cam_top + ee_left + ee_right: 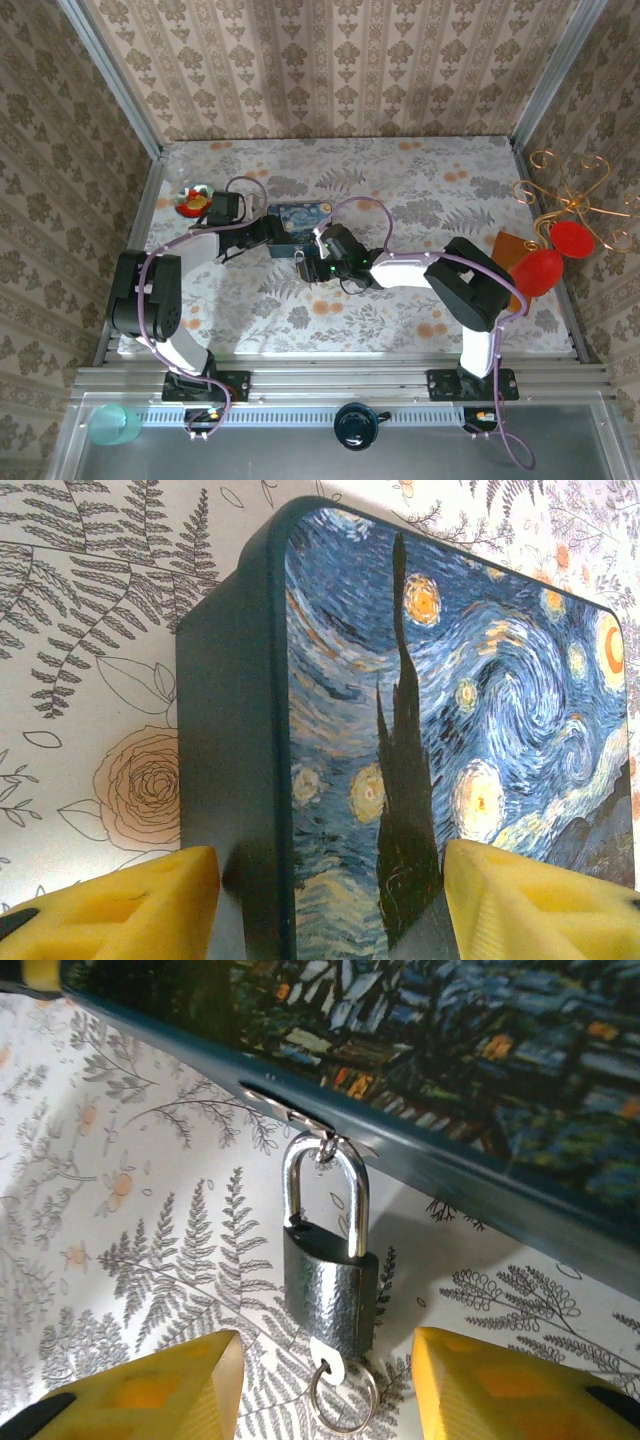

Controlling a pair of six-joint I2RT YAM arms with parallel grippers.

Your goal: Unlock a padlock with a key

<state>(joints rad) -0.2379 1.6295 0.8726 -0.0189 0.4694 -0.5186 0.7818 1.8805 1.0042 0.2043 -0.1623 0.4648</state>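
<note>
Off box (pixel 430 1175) edge: padlock (pixel 330 1282) hangs, key (pixel 327 1356) inserted

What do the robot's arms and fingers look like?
The left arm and right arm are white tubes joined by chunky black joints, with a lilac cable looping along each. Their black bases are bolted to a metal rail. The left fingers and right fingers are blocky yellow wedges.

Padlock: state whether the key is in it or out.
In. The key has its head sticking out of the bottom of the padlock, a ring hanging from it; its blade is hidden inside.
</note>
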